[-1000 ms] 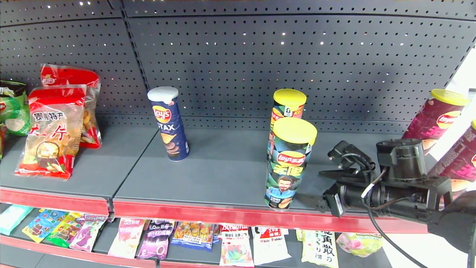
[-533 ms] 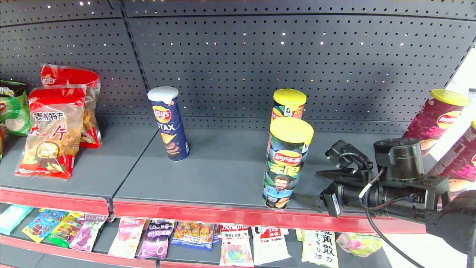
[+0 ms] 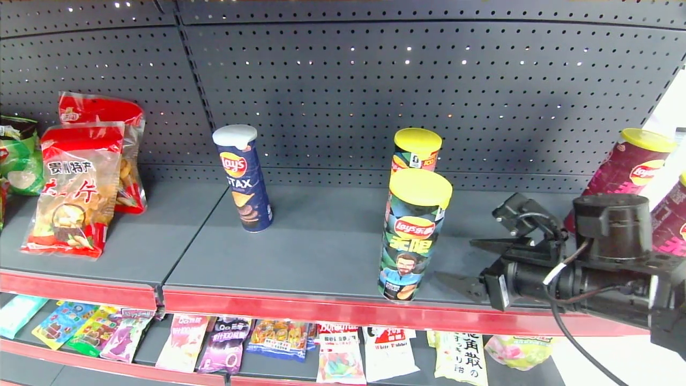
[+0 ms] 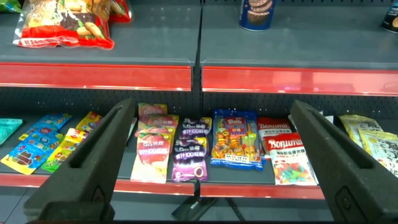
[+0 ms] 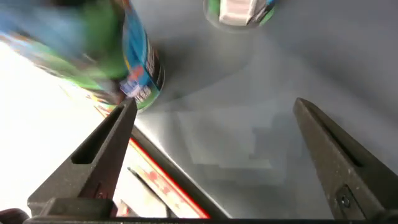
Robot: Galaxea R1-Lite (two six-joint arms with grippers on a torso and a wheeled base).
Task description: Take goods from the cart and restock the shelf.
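Note:
A tall chip can with a yellow lid (image 3: 412, 241) stands upright near the front edge of the grey shelf (image 3: 321, 252); it also appears in the right wrist view (image 5: 99, 50). My right gripper (image 3: 455, 261) hangs just to its right, open and holding nothing, with its fingers apart from the can (image 5: 214, 106). A second yellow-lidded can (image 3: 417, 150) stands right behind the first. My left gripper (image 4: 211, 107) is open and empty, facing the lower shelf's snack packets (image 4: 236, 140).
A blue can with a white lid (image 3: 244, 179) stands mid-shelf. Red snack bags (image 3: 75, 187) sit at the left, maroon cans (image 3: 624, 166) at the far right behind my right arm. A red lip (image 3: 300, 308) edges the shelf. Packets (image 3: 343, 354) fill the shelf below.
My right gripper has drawn back to the right, away from the front yellow-lidded can, which stays standing on the shelf.

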